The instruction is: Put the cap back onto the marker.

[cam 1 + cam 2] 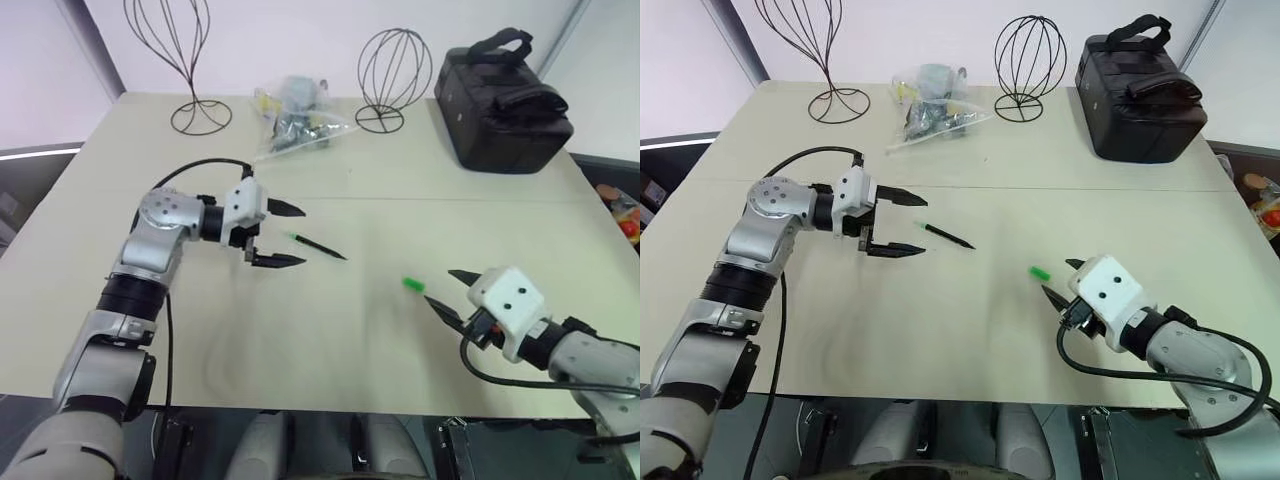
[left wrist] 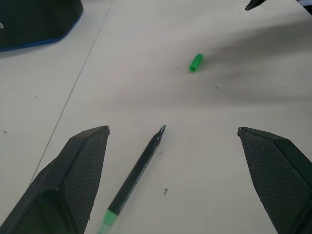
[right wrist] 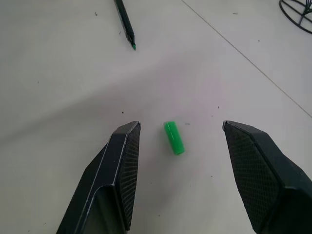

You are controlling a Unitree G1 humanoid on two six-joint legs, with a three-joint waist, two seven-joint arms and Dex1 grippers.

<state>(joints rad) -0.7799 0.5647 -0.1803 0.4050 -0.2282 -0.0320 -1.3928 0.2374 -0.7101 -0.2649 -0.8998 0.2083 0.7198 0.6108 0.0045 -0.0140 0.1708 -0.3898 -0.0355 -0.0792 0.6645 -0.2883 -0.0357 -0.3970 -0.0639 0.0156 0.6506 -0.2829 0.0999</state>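
My left gripper (image 1: pixel 300 235) is spread open about the uncapped marker's (image 1: pixel 320 247) back end, my right gripper (image 1: pixel 440 285) open just behind the green cap (image 1: pixel 413 285)

**COUNTER SURFACE: CONTENTS**

You are looking at a pale counter (image 1: pixel 400 360). The uncapped marker (image 1: pixel 318 246) lies flat near its middle. The green cap (image 1: pixel 413 285) lies well apart, to the marker's right. At the far edge stand a tall wire stand (image 1: pixel 192 75), a plastic bag (image 1: pixel 295 120), a round wire stand (image 1: pixel 394 75) and a black bag (image 1: pixel 505 105).
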